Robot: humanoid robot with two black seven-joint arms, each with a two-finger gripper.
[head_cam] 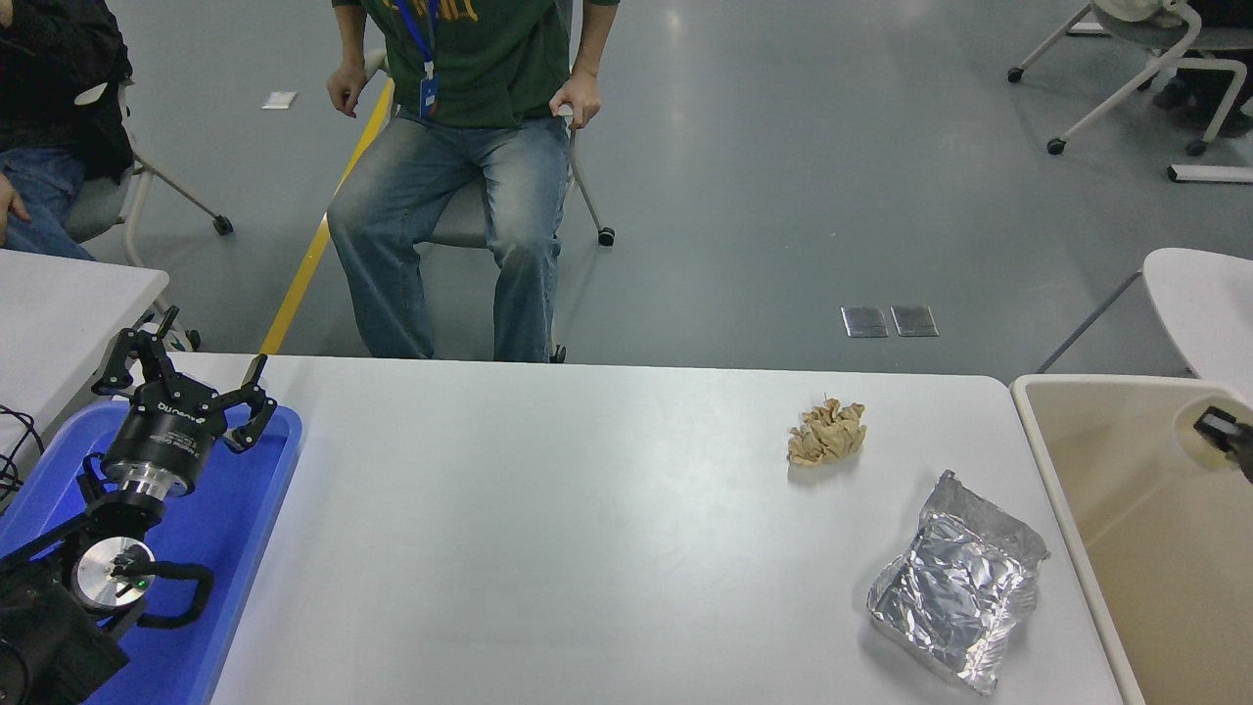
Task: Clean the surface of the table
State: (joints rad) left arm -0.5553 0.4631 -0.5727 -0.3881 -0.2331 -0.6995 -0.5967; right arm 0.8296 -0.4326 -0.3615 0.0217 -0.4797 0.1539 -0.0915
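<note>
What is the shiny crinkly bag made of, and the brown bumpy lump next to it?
The shiny bag looks like metal foil or foil-coated plastic: silvery, mirror-bright, with many sharp creases. The brown lump looks like crumpled paper, maybe a napkin: dull tan, soft folds, no shine. Both lie on the table surface, which looks smooth matte white.

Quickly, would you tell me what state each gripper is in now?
Left gripper: open, empty, over the tray.
Right gripper: holding a cup over the bin.

Table (548,548) bearing crumpled brown paper (827,434) and foil bag (954,580), apart. Left gripper (186,387) parked, fingers spread, above blue tray (250,509). Right gripper (1224,431) barely visible over beige bin (1145,519). Person (460,176) seated beyond.
</note>
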